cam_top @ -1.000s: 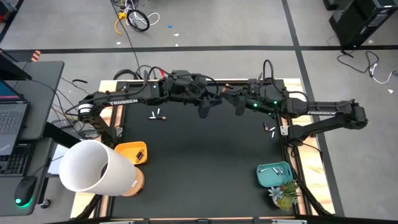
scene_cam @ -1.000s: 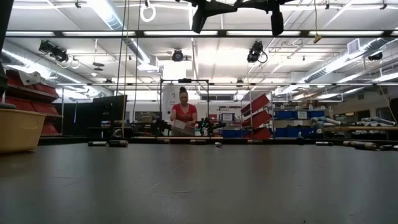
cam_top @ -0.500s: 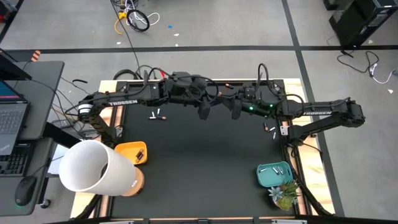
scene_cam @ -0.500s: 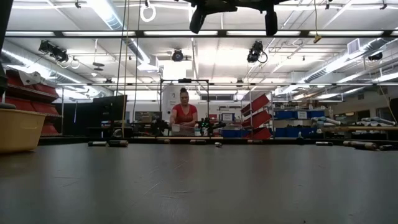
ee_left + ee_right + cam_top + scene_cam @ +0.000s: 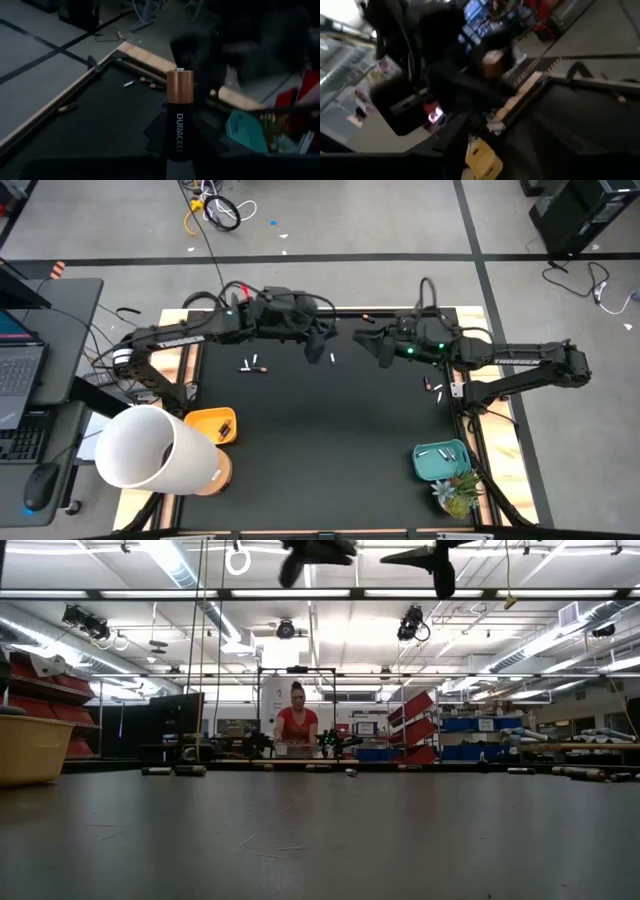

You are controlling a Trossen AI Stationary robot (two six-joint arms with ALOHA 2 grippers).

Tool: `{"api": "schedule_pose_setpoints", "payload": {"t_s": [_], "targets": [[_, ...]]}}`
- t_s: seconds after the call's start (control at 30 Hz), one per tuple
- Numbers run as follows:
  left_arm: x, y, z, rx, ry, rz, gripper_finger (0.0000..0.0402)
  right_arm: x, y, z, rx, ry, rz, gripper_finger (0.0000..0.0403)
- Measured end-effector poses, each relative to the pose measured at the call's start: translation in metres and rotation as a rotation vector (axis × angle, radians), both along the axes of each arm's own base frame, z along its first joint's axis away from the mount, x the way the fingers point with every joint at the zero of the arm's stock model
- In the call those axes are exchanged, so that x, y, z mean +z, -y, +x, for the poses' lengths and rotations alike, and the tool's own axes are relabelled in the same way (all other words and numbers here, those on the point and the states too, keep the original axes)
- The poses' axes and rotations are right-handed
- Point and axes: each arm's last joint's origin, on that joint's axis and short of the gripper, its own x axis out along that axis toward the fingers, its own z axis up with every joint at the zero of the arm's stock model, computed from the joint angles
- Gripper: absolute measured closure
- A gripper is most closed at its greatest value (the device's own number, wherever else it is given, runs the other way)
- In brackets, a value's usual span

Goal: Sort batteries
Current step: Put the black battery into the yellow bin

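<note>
Battery (image 5: pixel 179 112) upright, clenched in left claw (image 5: pixel 178 150), right claw (image 5: pixel 372 348) released nearby

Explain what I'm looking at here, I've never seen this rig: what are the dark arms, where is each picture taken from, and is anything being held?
Two dark robot arms work over a black table. The high view looks straight down; the low view looks level across the tabletop; each wrist view looks forward from one arm.

The left gripper holds a Duracell battery, copper end up, clear in its own wrist view. The right gripper faces it closely at the table's far side, holding nothing I can see.

Loose batteries lie below the left arm, more by the right edge. A yellow bin and a teal bin sit at the near corners.
</note>
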Motion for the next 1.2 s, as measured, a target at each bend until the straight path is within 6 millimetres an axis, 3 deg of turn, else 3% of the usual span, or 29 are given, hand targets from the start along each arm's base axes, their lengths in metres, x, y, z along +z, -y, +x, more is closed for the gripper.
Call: {"api": "schedule_pose_setpoints", "payload": {"t_s": [0.17,0.3,0.53,0.87,1.07,1.2], "targets": [[0.009,0.009,-0.043,-0.046,-0.172,0.029,0.0338,0.001,0.007,-0.018,-0.049,-0.066,0.001,0.0219],[-0.003,0.019,-0.070,-0.091,-0.423,0.010,0.0338,0.001,0.012,-0.031,-0.098,-0.113,0.007,0.0231],[-0.049,0.040,-0.104,-0.189,-0.761,-0.063,0.0338,0.002,0.015,-0.035,-0.117,-0.118,0.012,0.0239],[-0.102,0.064,-0.169,-0.274,-0.951,-0.362,0.0338,-0.003,0.010,-0.035,-0.094,-0.172,0.025,0.0241],[-0.151,0.074,-0.204,-0.278,-1.018,-0.656,0.0338,-0.004,0.011,-0.035,-0.111,-0.188,0.009,0.0241],[-0.182,0.076,-0.217,-0.217,-1.052,-0.710,0.0338,-0.004,0.011,-0.035,-0.111,-0.192,0.001,0.0242]]}}
